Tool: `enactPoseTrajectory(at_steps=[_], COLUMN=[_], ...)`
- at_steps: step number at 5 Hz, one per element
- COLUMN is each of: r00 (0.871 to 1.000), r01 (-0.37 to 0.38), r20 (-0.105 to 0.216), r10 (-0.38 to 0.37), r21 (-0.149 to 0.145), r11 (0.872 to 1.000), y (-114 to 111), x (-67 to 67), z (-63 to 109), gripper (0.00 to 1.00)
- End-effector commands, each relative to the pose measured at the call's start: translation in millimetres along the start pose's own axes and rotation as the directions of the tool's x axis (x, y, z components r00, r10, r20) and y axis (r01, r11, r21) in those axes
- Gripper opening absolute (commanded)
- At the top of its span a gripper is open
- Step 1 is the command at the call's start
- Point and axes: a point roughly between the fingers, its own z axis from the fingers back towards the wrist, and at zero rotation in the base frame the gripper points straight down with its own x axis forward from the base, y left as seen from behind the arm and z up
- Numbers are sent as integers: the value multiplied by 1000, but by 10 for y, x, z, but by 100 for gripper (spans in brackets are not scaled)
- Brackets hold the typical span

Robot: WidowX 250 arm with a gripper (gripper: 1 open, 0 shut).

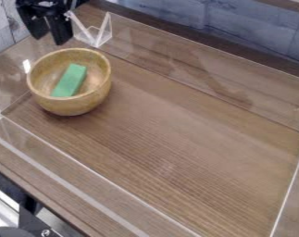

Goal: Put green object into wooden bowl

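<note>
End effector: released, jaws apart, nothing in the grip. It's at the top left of the view, just past the bowl's far rim, roughly 11 o'clock from the bowl's middle. Fine detail on the fingers is soft, but no green shows at them and it looks separate from the block.

Bowl: upright on the worktop, about 10 o'clock from the middle of the view. Opening faces up, inside mostly visible.

Block: inside the bowl, down on the inner floor, near the middle. Long axis runs about 1 to 7 o'clock. All of it appears to be within the rim, nothing hanging over the edge. Can't tell whether its 7 o'clock end touches the side wall.

Further out: dark cables at the worktop's edge, around 7 o'clock from the bowl, well apart from it. Shouldn't matter here.

Progress: placement looks complete. Block in, grip off, end effector apart from the block. I'd call the task done, or as good as. Nothing left on the block itself; at most, back the arm off towards 12 o'clock and park it. Only risk I see is clipping the far rim if it swings back low towards 5 o'clock. No regrasp needed, in my view.
</note>
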Motion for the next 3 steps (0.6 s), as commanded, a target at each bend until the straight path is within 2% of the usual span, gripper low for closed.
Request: enactPoseTrajectory(at_steps=[1,3], r00=[999,998], r01=[8,-59], r20=[46,39], r10=[-9,57], r21=[32,35], r11=[999,998], y=[-95,-217], x=[106,97], z=[190,18], gripper=[100,100])
